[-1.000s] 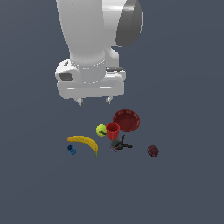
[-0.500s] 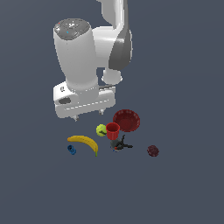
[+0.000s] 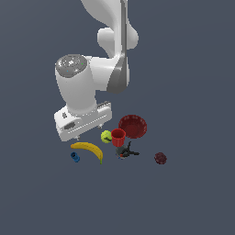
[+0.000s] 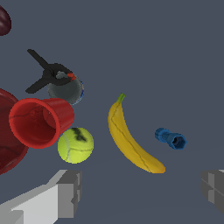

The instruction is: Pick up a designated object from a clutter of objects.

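One smooth curved banana (image 4: 131, 138), one fuzzy ball (image 4: 75, 145), one glossy red cup (image 4: 38, 122) and one ridged blue piece (image 4: 170, 138); end effector (image 4: 140, 192) wide open, empty.

Eight small things lie loose, one of each kind: one banana (image 4: 131, 138), just ahead of the fingers (image 4: 70, 192); one ball (image 4: 75, 145), nearest the fingers; one red cup (image 4: 39, 121) on its side beyond the ball; one dark red bowl (image 3: 133, 126); one blue piece (image 4: 170, 138) beside the banana; one black clamp (image 4: 48, 74); one grey can under it; and one maroon lump (image 3: 160, 158), farthest away. Two fingers show.
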